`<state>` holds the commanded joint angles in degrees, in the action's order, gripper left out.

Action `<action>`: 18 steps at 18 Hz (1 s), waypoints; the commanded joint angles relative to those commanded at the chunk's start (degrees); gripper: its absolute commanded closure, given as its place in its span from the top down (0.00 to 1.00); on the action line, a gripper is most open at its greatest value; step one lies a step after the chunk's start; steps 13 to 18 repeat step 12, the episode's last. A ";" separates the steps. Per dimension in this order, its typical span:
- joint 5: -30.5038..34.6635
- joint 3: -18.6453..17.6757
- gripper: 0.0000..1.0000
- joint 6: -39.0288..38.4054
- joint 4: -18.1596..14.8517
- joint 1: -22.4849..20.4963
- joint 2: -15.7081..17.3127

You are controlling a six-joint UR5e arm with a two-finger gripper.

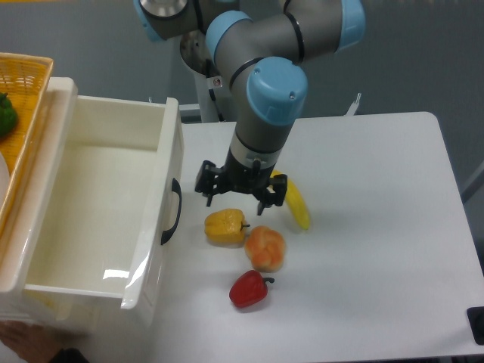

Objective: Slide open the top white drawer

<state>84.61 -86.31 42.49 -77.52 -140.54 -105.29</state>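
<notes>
- drawer status: the top white drawer sits at the left of the table, pulled far out of its cabinet so that i look straight down into its bare cream interior; i judge the opening itself done.
- handle: one curved black handle on the drawer's front wall, free, with nothing touching it.
- gripper: it hangs clear of the handle, above the table just over the fruit; its two fingers stand apart and hold nothing.
- what is left: from my seat, only to take the arm clear, if that. i cannot tell whether the drawer is at the end of its travel, because its back end is hidden at the left edge.
- count, task parts: one open drawer and one handle in view; no lower drawer shows from this angle.
- count, food on the table: one yellow pepper, one bread roll, one red pepper, one banana partly behind the gripper; four pieces, close together just right of the drawer front.
- count, other: one wicker basket at the upper left beside the drawer, with one green item at its edge, too cropped to name.
</notes>
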 joint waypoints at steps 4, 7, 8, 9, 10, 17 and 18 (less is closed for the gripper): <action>3.46 -0.09 1.00 6.62 0.26 -1.23 -0.44; 5.56 0.00 1.00 14.26 0.35 -1.14 -1.23; 6.44 0.00 1.00 16.29 0.35 -1.14 -1.41; 6.79 0.00 1.00 17.09 0.18 -1.14 -1.58; 6.62 0.00 1.00 17.18 0.18 -1.32 -1.76; 6.36 -0.09 1.00 17.27 0.09 -1.93 -1.85; 6.36 -0.09 1.00 17.27 0.09 -1.93 -1.85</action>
